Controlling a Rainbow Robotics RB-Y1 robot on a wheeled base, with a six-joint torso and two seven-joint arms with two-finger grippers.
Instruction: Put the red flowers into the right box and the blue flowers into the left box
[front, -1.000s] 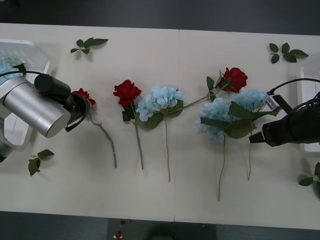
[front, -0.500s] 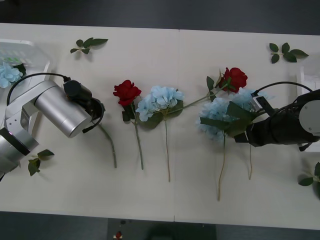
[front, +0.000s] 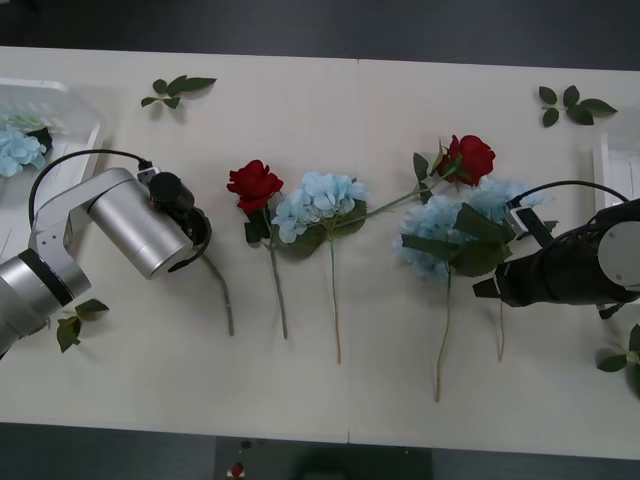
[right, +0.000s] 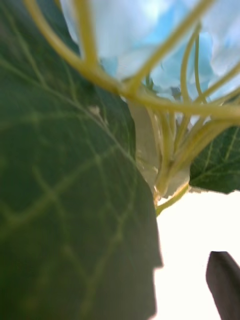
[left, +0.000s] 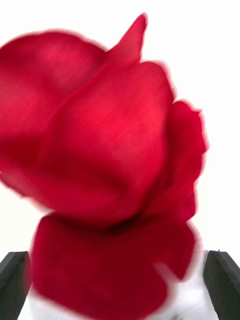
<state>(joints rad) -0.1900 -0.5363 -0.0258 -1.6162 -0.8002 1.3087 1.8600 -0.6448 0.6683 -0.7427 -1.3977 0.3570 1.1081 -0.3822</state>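
In the front view my left gripper sits over the leftmost of the red flowers, hiding its bloom; only the stem trails out. The left wrist view shows that red bloom between my open black fingers, untouched. Two more red flowers and the blue flowers lie on the table. My right gripper is at the rightmost blue flower's stem, open, one finger showing beside a big leaf. The left box holds a blue flower. The right box shows at the right edge.
Loose leaf sprigs lie at the back left, back right, front left and front right. A seam splits the white table. The strip in front of the stems is bare.
My left arm swung right and settled over the leftmost red flower, whose bloom is now covered. My right gripper moved left to the blue flower's stem.
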